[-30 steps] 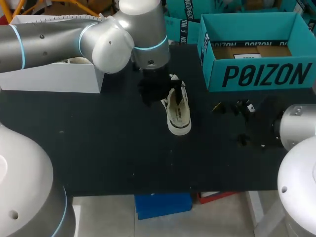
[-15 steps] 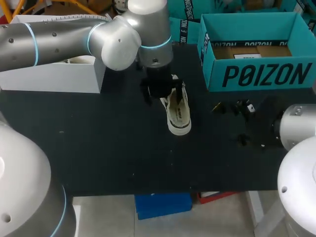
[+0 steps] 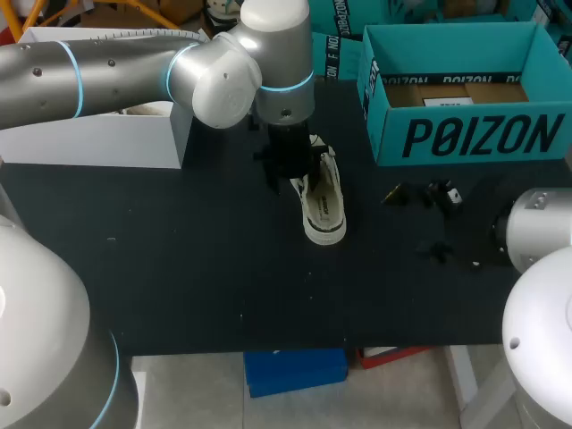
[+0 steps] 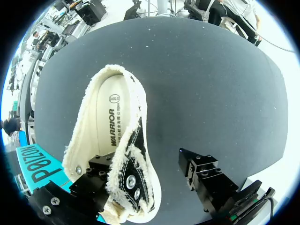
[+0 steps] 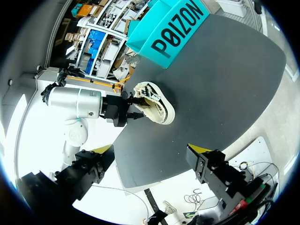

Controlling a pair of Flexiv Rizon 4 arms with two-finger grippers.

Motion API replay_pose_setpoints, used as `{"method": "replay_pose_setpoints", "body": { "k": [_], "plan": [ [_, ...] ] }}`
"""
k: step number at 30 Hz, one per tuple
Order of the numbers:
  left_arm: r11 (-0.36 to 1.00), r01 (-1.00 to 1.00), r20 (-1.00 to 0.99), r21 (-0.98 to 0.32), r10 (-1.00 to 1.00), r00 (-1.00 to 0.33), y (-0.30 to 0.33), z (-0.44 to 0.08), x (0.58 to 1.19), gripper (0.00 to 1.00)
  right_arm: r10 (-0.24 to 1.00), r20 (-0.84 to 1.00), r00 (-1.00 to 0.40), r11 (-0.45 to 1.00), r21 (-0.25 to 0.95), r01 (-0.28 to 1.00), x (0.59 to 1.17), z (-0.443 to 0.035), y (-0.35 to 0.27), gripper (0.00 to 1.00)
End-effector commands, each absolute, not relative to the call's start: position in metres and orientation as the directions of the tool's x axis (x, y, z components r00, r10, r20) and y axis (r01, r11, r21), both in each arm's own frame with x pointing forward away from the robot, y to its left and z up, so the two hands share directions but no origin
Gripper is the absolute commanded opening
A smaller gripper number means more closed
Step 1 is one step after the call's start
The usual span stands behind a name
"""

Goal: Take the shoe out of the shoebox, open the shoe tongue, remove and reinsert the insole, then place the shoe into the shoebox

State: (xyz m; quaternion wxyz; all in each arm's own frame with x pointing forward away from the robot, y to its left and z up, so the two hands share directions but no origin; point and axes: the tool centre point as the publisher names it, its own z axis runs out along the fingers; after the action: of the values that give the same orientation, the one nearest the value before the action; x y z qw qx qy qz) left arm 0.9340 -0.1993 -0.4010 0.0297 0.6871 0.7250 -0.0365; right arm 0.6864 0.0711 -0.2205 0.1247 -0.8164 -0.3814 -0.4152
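Left arm has slid right since a second ago. Left gripper (image 4: pixel 143 161) is now at the shoe's (image 3: pixel 323 201) open end; the shoe hasn't moved. Fingers are spread, one against the shoe's side by the tongue, the other over bare table (image 3: pixel 179 268). Shoe lies on the table near the shoebox (image 3: pixel 465 138), outside it. Right gripper (image 5: pixel 150 164) is spread and empty, well apart.

This is a robot lab, I'd say. A big silver left arm (image 3: pixel 116 71) and a right arm (image 3: pixel 536 234) lean over one black surface (image 3: pixel 197 268) (no home has those), with a teal shoebox (image 3: pixel 474 136) and a white box (image 3: pixel 89 143) on it.
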Motion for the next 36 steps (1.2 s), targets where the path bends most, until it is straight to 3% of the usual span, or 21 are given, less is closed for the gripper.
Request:
{"method": "replay_pose_setpoints", "body": {
  "k": [1,13,15,16,17,28,36],
  "plan": [
    [0.061,0.998,-0.092,-0.015,0.994,-0.062,-0.201,-0.405,0.937,0.48,0.502,0.783,0.367,-0.638,0.048,0.769,0.680,-0.222,0.062,1.00],
    [0.084,0.996,-0.093,0.013,0.992,-0.083,-0.204,-0.405,0.934,0.33,0.502,0.783,0.367,-0.638,0.048,0.769,0.680,-0.222,0.062,1.00],
    [0.089,0.996,-0.098,0.021,0.991,-0.087,-0.205,-0.405,0.934,0.20,0.502,0.783,0.367,-0.638,0.048,0.769,0.680,-0.222,0.062,1.00],
    [0.092,0.995,-0.101,0.024,0.991,-0.089,-0.205,-0.405,0.934,0.07,0.502,0.783,0.367,-0.638,0.048,0.769,0.680,-0.222,0.062,1.00],
    [0.093,0.995,-0.103,0.027,0.991,-0.090,-0.206,-0.404,0.935,0.00,0.502,0.783,0.367,-0.638,0.048,0.769,0.680,-0.222,0.062,1.00],
    [0.114,0.993,-0.143,0.001,0.983,-0.113,-0.202,-0.393,0.933,0.00,0.502,0.783,0.367,-0.638,0.048,0.769,0.680,-0.222,0.062,1.00],
    [0.110,0.994,-0.162,0.019,0.981,-0.106,-0.198,-0.343,0.930,0.00,0.502,0.783,0.367,-0.638,0.048,0.769,0.680,-0.222,0.062,1.00]
  ]
}}
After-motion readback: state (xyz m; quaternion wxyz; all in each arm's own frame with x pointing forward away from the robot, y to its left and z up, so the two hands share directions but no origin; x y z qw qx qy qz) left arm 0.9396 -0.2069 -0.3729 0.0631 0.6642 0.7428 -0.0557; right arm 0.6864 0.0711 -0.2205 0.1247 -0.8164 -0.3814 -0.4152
